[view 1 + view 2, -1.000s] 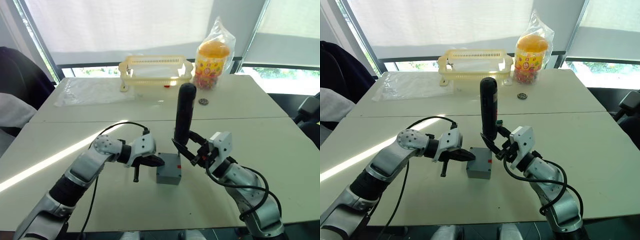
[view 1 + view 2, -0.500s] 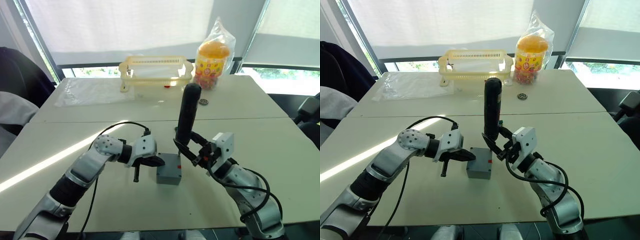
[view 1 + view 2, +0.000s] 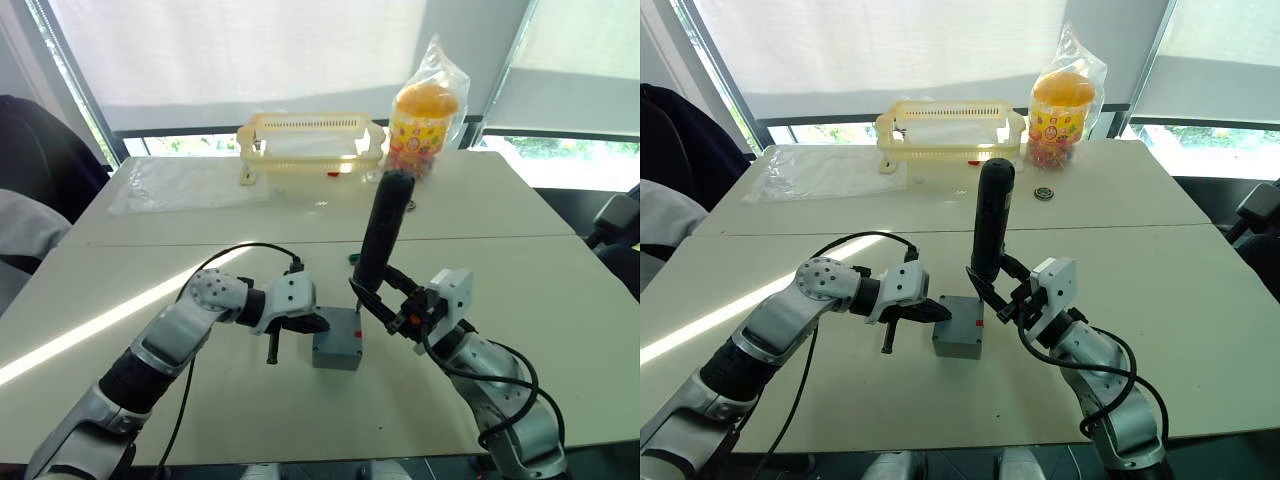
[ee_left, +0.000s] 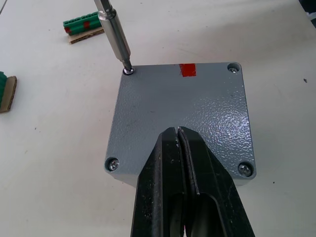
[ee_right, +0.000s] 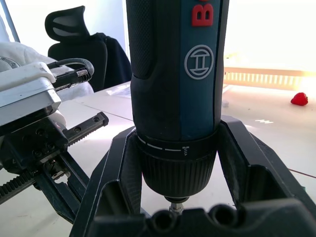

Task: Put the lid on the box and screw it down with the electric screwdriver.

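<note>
Grey lid (image 4: 182, 116) pinned by closed left fingers (image 4: 177, 143); right fingers (image 5: 237, 153) clamp screwdriver (image 3: 380, 232), bit at corner screw.

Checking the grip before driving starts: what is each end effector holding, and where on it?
The right end effector clamps the electric screwdriver around its lower body, just above the bit. The left end effector is shut, holding nothing, resting on the lid.

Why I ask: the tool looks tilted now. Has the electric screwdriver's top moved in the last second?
Yes. The electric screwdriver has leaned toward the robot's right: its top has swung closer to the orange-lidded jar, while its bit sits on the lid's corner screw.
</note>
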Controlling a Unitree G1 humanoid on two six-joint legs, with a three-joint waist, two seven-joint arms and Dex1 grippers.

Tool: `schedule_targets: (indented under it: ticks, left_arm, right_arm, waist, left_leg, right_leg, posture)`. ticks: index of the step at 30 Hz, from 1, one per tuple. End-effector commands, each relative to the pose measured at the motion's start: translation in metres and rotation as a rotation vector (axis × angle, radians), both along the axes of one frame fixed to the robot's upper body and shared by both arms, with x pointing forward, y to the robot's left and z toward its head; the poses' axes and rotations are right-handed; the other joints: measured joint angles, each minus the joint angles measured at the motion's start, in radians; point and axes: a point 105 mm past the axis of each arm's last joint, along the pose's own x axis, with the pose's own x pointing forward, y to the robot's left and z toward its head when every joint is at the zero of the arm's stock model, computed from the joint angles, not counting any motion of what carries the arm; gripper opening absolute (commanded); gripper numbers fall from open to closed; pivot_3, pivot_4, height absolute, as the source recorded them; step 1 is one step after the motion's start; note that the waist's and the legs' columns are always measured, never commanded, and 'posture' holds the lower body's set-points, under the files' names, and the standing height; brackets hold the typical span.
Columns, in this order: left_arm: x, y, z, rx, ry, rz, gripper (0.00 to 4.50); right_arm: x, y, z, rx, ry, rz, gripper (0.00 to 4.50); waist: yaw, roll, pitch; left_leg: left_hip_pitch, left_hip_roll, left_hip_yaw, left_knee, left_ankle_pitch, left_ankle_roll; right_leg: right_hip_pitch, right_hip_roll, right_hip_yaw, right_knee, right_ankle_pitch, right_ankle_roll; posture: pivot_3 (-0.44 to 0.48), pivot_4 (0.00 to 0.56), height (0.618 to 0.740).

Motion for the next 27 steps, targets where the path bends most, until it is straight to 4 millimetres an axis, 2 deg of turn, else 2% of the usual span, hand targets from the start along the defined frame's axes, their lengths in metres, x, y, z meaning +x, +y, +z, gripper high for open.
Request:
schedule_targets:
  ticks: [1,11,27]
  left_arm:
    - [0.001,0.008,-0.015,0.074,0.035,0.029,0.00]
    - [0.001,0.009,-0.014,0.074,0.031,0.030,0.00]
    - [-0.001,0.008,-0.016,0.069,0.035,0.031,0.00]
  right_arm:
    - [-0.002,0.003,-0.041,-0.057,0.152,0.018,1.78]
    - [-0.003,-0.001,-0.059,-0.127,0.195,0.015,1.78]
    - [-0.003,-0.006,-0.064,-0.156,0.202,0.000,1.78]
  waist:
    - [0.000,0.000,0.000]
    - [0.000,0.000,-0.005]
    - [0.000,-0.001,-0.008]
  left_leg:
    - [0.000,0.000,0.000,0.000,0.000,0.000]
    - [0.000,0.001,0.000,-0.001,0.000,0.000]
    - [0.000,0.002,0.000,-0.002,0.000,0.000]
  right_leg:
    - [0.000,0.000,0.000,0.000,0.000,0.000]
    - [0.001,0.000,0.000,-0.004,0.000,0.000]
    - [0.002,0.000,0.000,-0.006,0.000,0.000]
  posture:
    - [0.000,0.150,0.740]
    - [0.000,0.150,0.740]
    - [0.000,0.150,0.740]
